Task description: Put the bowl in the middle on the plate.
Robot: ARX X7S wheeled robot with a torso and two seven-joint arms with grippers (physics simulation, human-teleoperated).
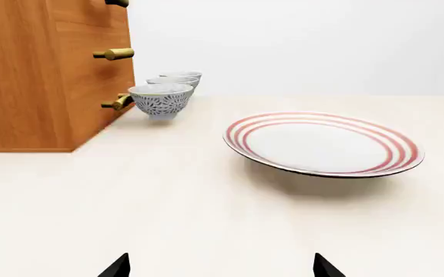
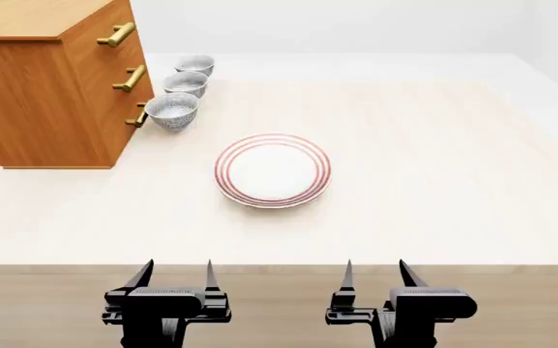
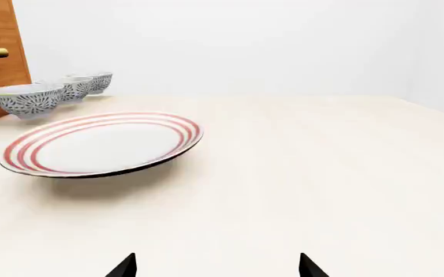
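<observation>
Three flower-patterned bowls stand in a row beside the wooden drawer unit. The bowl in the middle (image 2: 185, 83) (image 1: 172, 81) (image 3: 74, 89) sits between a nearer one (image 2: 172, 111) and a farther one (image 2: 194, 65). The red-ringed plate (image 2: 273, 170) (image 1: 323, 143) (image 3: 102, 142) lies empty on the table, nearer to me and right of the bowls. My left gripper (image 2: 176, 272) (image 1: 220, 266) and right gripper (image 2: 376, 272) (image 3: 216, 266) hover open at the table's near edge, far from bowls and plate, nothing between their fingers.
A wooden drawer unit (image 2: 51, 80) with brass handles (image 2: 116, 34) stands at the far left, right next to the bowls. The pale table (image 2: 434, 159) stretches right of the plate.
</observation>
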